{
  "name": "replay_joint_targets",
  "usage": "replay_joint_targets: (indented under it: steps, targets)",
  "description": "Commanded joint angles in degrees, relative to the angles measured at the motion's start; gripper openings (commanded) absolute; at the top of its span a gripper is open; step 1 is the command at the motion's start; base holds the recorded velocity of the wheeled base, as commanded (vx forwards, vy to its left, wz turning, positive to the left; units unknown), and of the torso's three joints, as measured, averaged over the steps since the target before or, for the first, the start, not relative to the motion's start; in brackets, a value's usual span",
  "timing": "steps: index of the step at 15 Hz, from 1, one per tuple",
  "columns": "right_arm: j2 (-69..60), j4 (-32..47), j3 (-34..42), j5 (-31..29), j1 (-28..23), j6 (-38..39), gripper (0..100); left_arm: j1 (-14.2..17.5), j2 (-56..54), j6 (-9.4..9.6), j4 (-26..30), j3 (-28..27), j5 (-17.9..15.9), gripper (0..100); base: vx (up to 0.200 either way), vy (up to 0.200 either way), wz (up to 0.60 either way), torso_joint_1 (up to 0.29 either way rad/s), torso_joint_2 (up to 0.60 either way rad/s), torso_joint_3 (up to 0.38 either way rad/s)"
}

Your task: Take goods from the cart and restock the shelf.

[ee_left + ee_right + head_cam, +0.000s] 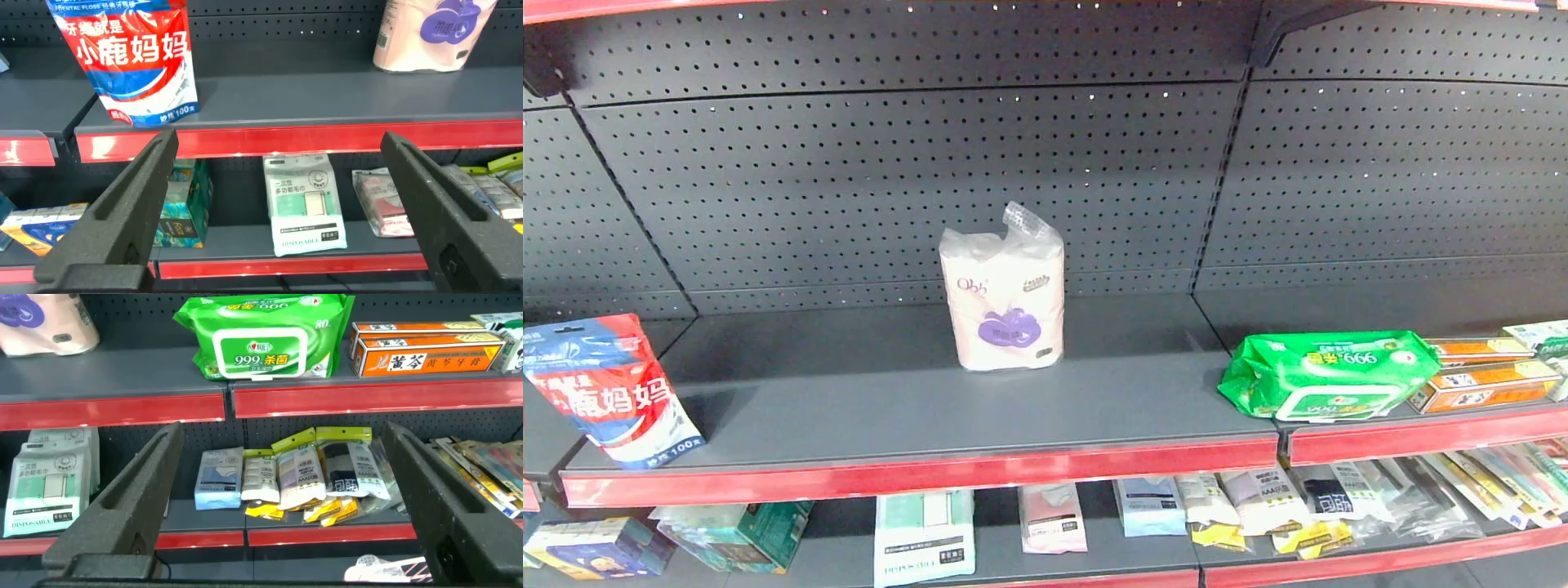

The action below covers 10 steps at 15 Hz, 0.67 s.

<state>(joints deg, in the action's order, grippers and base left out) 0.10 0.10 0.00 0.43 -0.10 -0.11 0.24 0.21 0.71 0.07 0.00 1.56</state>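
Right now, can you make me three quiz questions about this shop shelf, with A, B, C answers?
1. Where is the toilet paper pack? A in a basket. B standing in the middle of the shelf. C on the floor.
2. What colour is the wet wipes pack? A green. B blue. C pink.
3. The left claw is: A shut on a box. B shut, empty. C open, empty.
Answers: 1 B, it stands upright with bare board around it. 2 A, its wrapper is green. 3 C, its fingers are wide apart with nothing between.
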Motion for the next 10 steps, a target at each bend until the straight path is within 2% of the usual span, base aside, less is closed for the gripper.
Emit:
replay_joint_targets:
  steps: [1,3,5,10]
  targets:
    - [0.0,0.0,0.0,0.0,0.0,-0.1,100,0.0,0.0,0.00,0.0,0.0,0.0,100,0.000,0.000,0.00,0.000,0.00,0.000]
    - [0.0,0.0,0.0,0.0,0.0,0.0,100,0.0,0.1,0.08,0.0,0.0,0.0,100,0.000,0.000,0.00,0.000,0.00,0.000]
    - [0.0,0.0,0.0,0.1,0.0,-0.1,100,0.0,0.1,0.00,0.0,0.0,0.0,100,-0.200,0.000,0.00,0.005,0.00,0.000]
    - [0.0,0.0,0.0,0.1,0.0,0.0,100,0.0,0.1,0.00,0.0,0.0,0.0,100,0.000,0.000,0.00,0.000,0.00,0.000]
